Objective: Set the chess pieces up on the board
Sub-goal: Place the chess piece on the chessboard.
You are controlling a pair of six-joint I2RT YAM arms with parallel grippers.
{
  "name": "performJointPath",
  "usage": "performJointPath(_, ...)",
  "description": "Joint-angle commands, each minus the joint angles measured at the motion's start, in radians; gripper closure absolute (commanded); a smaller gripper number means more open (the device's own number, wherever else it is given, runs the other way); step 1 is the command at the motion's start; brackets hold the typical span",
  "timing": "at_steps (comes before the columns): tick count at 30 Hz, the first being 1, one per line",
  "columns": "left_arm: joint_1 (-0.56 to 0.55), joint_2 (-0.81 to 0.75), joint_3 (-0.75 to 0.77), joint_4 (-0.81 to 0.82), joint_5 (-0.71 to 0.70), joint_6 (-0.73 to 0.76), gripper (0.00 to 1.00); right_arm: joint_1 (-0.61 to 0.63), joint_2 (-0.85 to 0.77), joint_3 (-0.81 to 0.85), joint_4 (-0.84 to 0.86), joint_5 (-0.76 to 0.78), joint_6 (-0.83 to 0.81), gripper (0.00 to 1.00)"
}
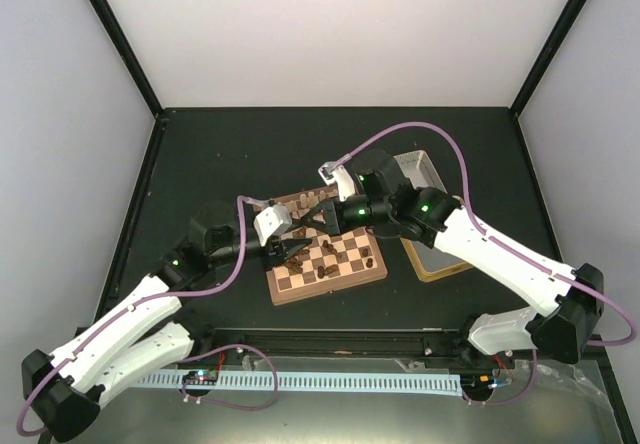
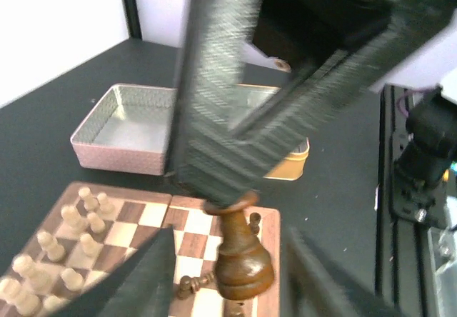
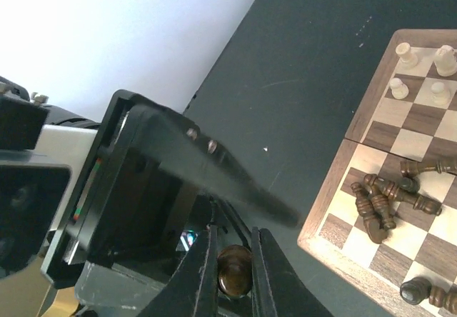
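Black fingers of the left gripper (image 2: 230,242) stood apart, released, on either side of a dark brown piece (image 2: 241,263) without touching it. The piece hung upright well above the board (image 1: 325,291), pinched at its head by the right gripper (image 3: 234,253), whose fingers were clenched on it. This looked like a hand-over between the arms, with the right one taking the piece. The next move would call for lowering it onto its home square and letting go without knocking its neighbours. Pale pieces (image 2: 71,224) stood upright at one end of the board. Several dark pieces (image 3: 382,199) lay toppled on the squares at the other end. To the right of the board sat two containers. The pink tin (image 2: 118,135) showed a bare inside. The yellow-rimmed tin (image 2: 291,167) was mostly hidden behind the arm, so its contents could not be told.
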Motion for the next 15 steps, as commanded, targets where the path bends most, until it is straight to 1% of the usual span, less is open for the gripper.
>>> performJointPath(1,0.001,0.003,0.048,0.005,-0.081,-0.047,0.41,0.002,-0.032,-0.016,0.043,0.038,-0.026,0.99)
performJointPath(3,0.002,-0.004,0.048,-0.008,-0.141,-0.068,0.32,0.001,-0.048,-0.038,0.059,0.111,-0.043,0.99)
performJointPath(5,0.001,-0.022,0.045,-0.022,-0.205,-0.098,0.2,0.001,-0.065,-0.06,0.059,0.216,-0.07,0.99)
performJointPath(8,0.001,-0.059,0.036,-0.043,-0.318,-0.146,0.12,0.002,-0.077,-0.1,0.046,0.399,-0.12,0.99)
performJointPath(10,0.001,-0.088,0.038,-0.076,-0.441,-0.212,0.02,0.008,-0.078,-0.135,0.043,0.513,-0.154,0.99)
performJointPath(12,0.005,-0.109,0.06,-0.156,-0.575,-0.325,0.01,0.018,-0.074,-0.18,0.054,0.605,-0.178,0.99)
performJointPath(15,0.029,-0.104,0.117,-0.292,-0.635,-0.419,0.01,0.04,-0.063,-0.246,0.088,0.685,-0.193,0.99)
